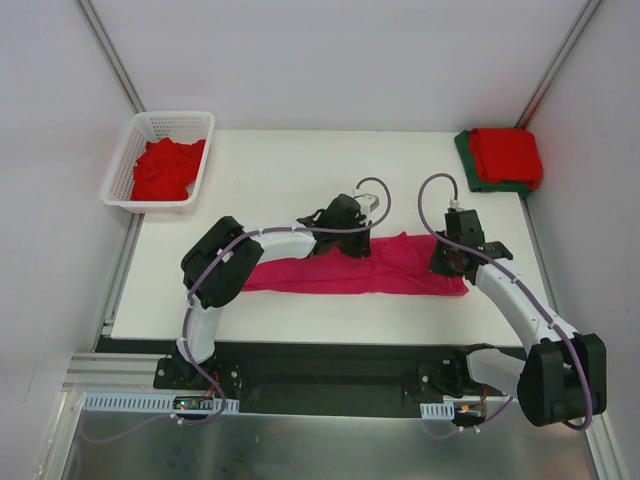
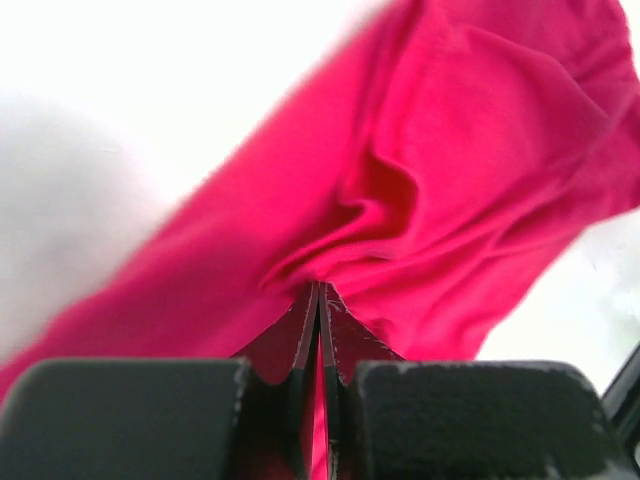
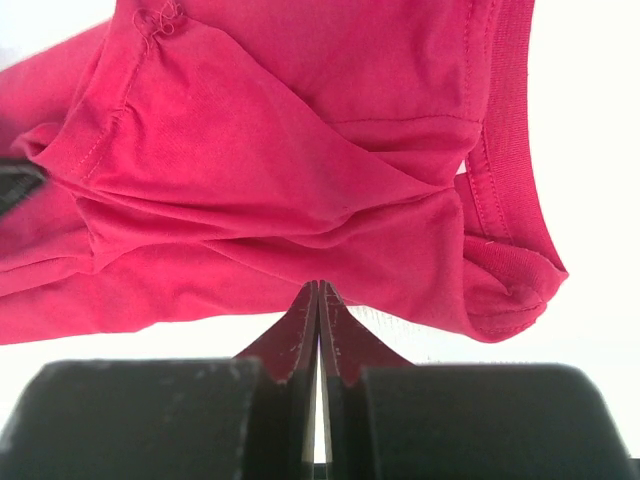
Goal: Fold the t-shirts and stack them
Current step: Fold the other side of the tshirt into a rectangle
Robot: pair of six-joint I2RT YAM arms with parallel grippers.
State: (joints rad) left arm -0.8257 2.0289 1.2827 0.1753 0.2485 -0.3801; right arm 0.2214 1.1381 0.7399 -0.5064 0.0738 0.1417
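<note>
1. The pink shirt (image 1: 350, 275) lies across the middle of the white table (image 1: 290, 170) as a long, narrow band running left to right. Its near edge is fairly straight and its far edge is humped.
2. The left gripper (image 1: 353, 246) is at the band's far edge, about mid-length. In the wrist view its fingers (image 2: 305, 335) are pressed flat together with a pinch of pink cloth (image 2: 430, 200) at their tips. Soft folds fan out from the pinch.
3. The right gripper (image 1: 446, 264) is at the band's right end. Its fingers (image 3: 303, 335) are likewise closed tight, above the pink knit (image 3: 260, 190).
4. That view also shows a ribbed band curving down the right side, a stitched hem at upper left, and layered, overlapping folds with a rounded bunch at lower right.
5. The cloth is matte and finely knit. It creases gently rather than sharply.
6. At the far left corner a white plastic lattice basket (image 1: 172, 118) juts past the table's edge. It holds red shirts (image 1: 165, 168) in a crumpled heap.
7. At the far right corner a folded red shirt (image 1: 507, 155), roughly square with rounded edges, sits on a folded green shirt (image 1: 468, 165). The green one shows along the left and near sides.
8. Both arms are white with black joints, and grey cables loop above the wrists.
</note>
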